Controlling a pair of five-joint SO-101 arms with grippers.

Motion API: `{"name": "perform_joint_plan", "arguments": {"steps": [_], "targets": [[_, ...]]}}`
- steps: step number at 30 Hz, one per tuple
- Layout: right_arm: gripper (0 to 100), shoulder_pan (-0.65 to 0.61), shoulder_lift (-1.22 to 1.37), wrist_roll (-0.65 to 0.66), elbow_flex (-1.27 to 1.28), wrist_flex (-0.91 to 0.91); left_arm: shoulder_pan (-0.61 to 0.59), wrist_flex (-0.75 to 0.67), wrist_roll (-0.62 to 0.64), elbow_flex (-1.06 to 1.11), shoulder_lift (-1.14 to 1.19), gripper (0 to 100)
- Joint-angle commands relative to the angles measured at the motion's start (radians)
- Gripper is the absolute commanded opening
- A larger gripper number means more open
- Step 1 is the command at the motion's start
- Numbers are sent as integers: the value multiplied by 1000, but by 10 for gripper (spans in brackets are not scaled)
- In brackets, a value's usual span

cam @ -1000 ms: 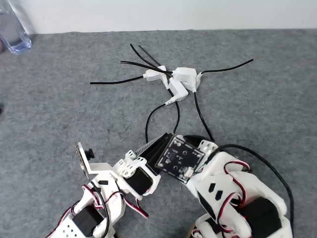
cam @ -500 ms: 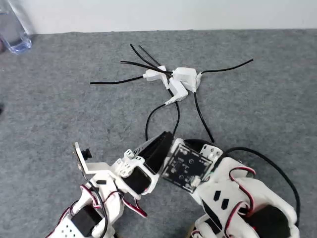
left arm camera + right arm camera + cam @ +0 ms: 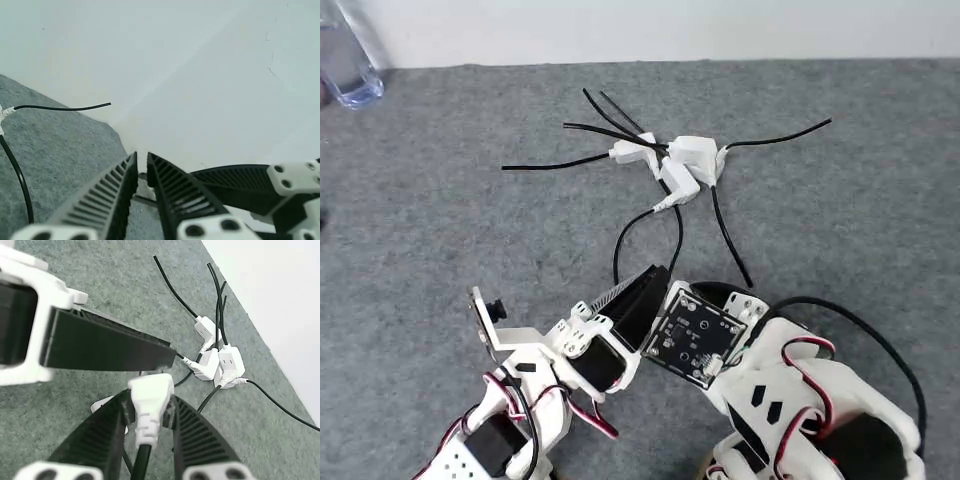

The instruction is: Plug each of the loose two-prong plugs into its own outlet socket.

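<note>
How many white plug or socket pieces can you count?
5: one plug in the right gripper; one piece on the carpet beneath it; cluster on the carpet: left piece, right piece, near piece. More may be hidden.

Grey carpeted table, white sockets and corded plugs clustered mid-table, clear bottle at corner

No legible text, label or number on any surface.

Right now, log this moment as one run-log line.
right gripper: shut on white two-prong plug | left gripper: shut | white outlet block: on grey carpet, apart from both grippers | held plug: not inserted
</note>
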Motion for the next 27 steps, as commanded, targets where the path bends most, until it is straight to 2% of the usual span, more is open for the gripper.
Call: {"name": "perform_joint_plan", "arguments": {"steps": [1, 6, 11, 18, 23, 27], "targets": [[8, -25, -4, -9, -72, -15, 3, 17, -11, 7, -11, 36], [8, -13, -7, 8, 14, -58, -6, 11, -15, 5, -11, 36], [8, 85, 1, 38, -2, -50, -81, 9, -15, -25, -11, 36], [8, 136, 10, 81, -11, 7, -203, -38, -15, -22, -11, 36], [8, 214, 110, 81, -52, 45, -367, -23, -48, 8, -8, 36], [8, 262, 237, 81, -143, 93, -535, 127, -186, 7, -11, 36]]}}
